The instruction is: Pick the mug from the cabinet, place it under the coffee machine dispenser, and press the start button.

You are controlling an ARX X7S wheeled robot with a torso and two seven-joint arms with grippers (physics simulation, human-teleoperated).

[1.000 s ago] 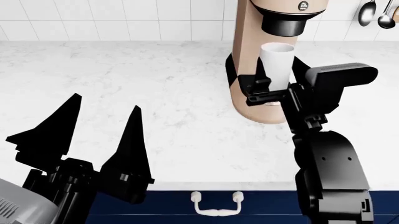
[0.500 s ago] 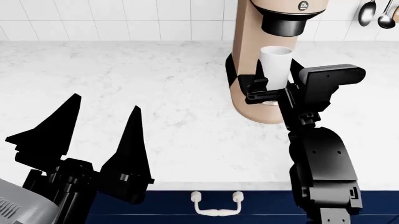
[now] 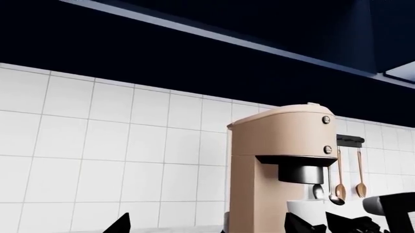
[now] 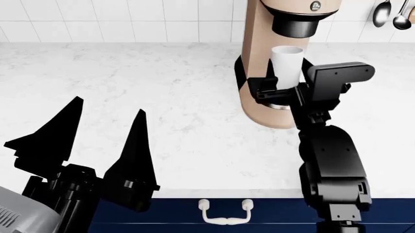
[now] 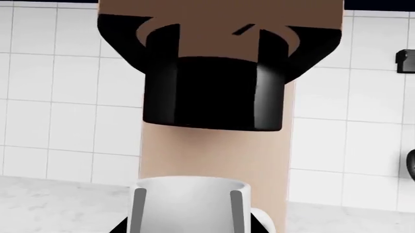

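Note:
The white mug (image 4: pixel 287 62) stands upright directly below the black dispenser (image 4: pixel 300 23) of the beige coffee machine (image 4: pixel 259 53). My right gripper (image 4: pixel 280 92) is shut on the mug's lower part. In the right wrist view the mug (image 5: pixel 188 204) fills the space between the gripper (image 5: pixel 188 229) fingers, with the dispenser (image 5: pixel 214 92) straight above it. The mug's bottom is hidden. The start button (image 4: pixel 316 6) shows on the machine's head. My left gripper (image 4: pixel 110 106) hangs open and holds nothing over the front left of the counter. Only its fingertips (image 3: pixel 123 224) show in its own view.
The white marble counter (image 4: pixel 129 82) runs to a tiled wall. Metal spoons (image 4: pixel 384 13) hang on the wall right of the machine. A white drawer handle (image 4: pixel 226 213) sits on the navy cabinet front below the counter edge. Dark upper cabinets (image 3: pixel 194 43) hang above the machine.
My right arm has edged left and closer to the machine, the mug staying under the dispenser in its grip. The left arm has not moved.

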